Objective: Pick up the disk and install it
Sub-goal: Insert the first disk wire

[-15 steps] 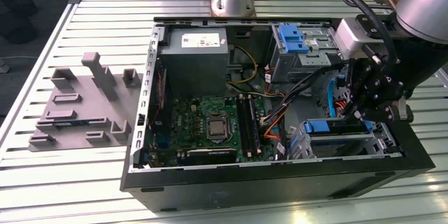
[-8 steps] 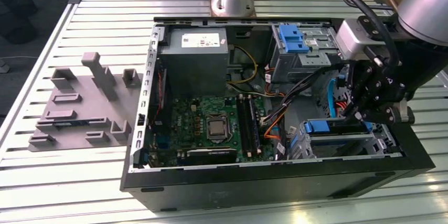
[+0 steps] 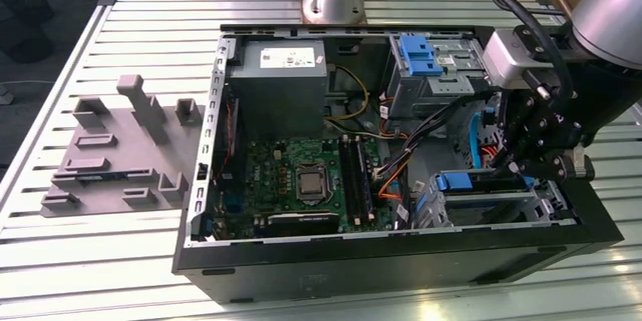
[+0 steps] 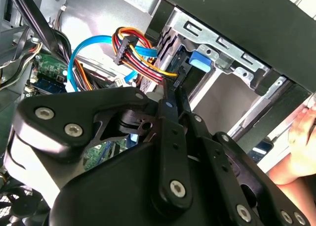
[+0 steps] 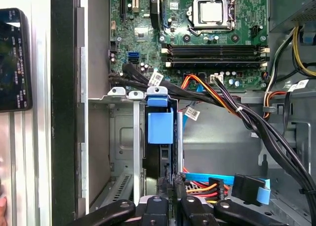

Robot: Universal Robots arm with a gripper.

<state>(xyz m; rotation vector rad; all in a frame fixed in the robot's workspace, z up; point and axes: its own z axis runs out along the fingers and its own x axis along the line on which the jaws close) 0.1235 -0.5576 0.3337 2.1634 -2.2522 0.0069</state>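
Landmark: open black computer case [image 3: 401, 261] lying on the slatted metal table [image 3: 60, 253]. Grey moulded fixture plate [image 3: 120, 148] on the table, well apart from the case, toward the exterior view's left. In the case: green motherboard [image 3: 301, 186] mid-floor; grey power supply box [image 3: 276, 80] behind it; metal drive cage [image 3: 492, 201] at the exterior view's right, blue-bracketed disk [image 3: 471, 182] in it. Black gripper [image 3: 537, 159] just above the cage.

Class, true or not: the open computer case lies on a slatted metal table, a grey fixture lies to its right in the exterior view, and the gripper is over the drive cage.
The exterior view shows the grey fixture to the left of the computer case, not the right. The case does lie on the slatted metal table, with the gripper over the drive cage.
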